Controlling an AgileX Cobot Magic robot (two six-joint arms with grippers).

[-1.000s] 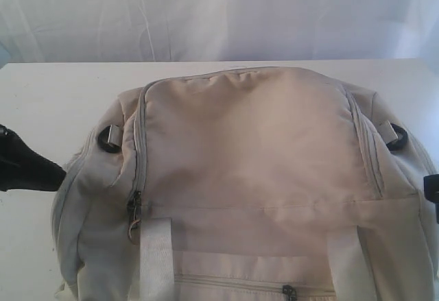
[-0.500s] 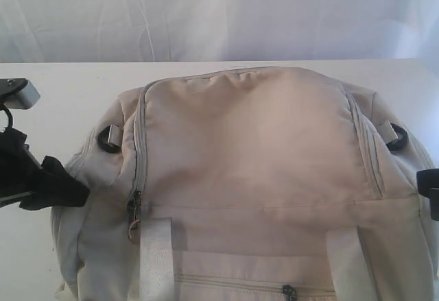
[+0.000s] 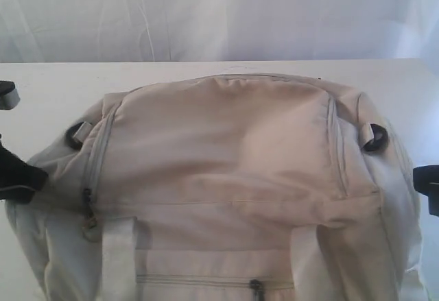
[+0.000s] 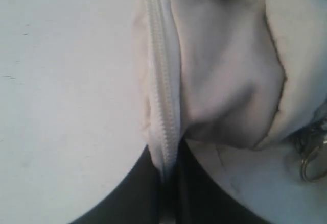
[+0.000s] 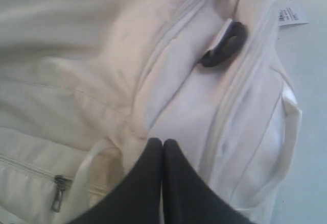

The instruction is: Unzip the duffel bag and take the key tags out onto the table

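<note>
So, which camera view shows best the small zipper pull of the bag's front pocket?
The right wrist view: there the front pocket zipper pull shows whole and close. The exterior view shows the pull only small and dark, at the lower edge of the picture. The left wrist view does not show it.

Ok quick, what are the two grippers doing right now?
Left gripper: closed, pinching the duffel bag.
Right gripper: closed, holding nothing.

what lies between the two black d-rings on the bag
Just the duffel bag's cream top panel, edged by its grey zipper; the exterior view shows it.
</note>
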